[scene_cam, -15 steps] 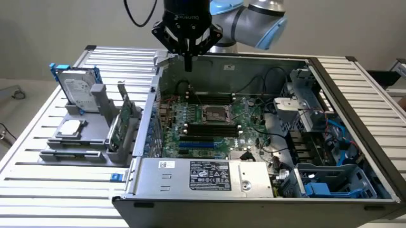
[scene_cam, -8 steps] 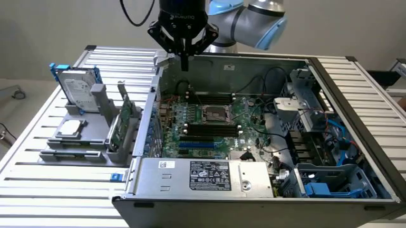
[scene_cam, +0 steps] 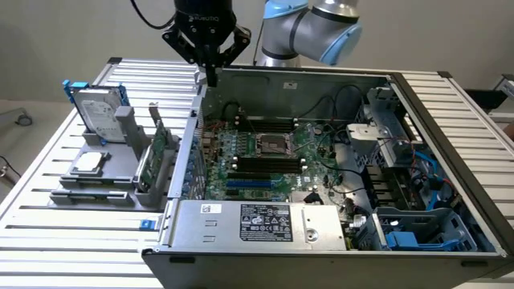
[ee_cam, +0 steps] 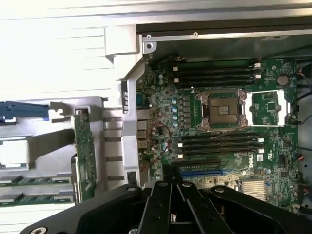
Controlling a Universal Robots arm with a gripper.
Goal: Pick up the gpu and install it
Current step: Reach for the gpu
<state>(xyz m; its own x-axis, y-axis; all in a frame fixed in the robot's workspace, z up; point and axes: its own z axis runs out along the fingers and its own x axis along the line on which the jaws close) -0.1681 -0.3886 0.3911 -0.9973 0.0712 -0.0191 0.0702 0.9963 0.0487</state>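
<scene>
Hovering empty and pressed together over the case wall (scene_cam: 192,120), the pincer (scene_cam: 210,72) could clip it approaching the racked gpu (scene_cam: 161,153).

In the exterior view you get the gpu (scene_cam: 160,150) almost edge-on, its lower edge sunk out of sight in the grey holder (scene_cam: 100,180). The arm (scene_cam: 321,27) runs off that picture's top and the case (scene_cam: 321,271) off its bottom. The print on the power supply label (scene_cam: 266,220) is too small to read. In the wrist view the gripper (ee_cam: 171,173) covers a strip of the motherboard (ee_cam: 219,122).
</scene>
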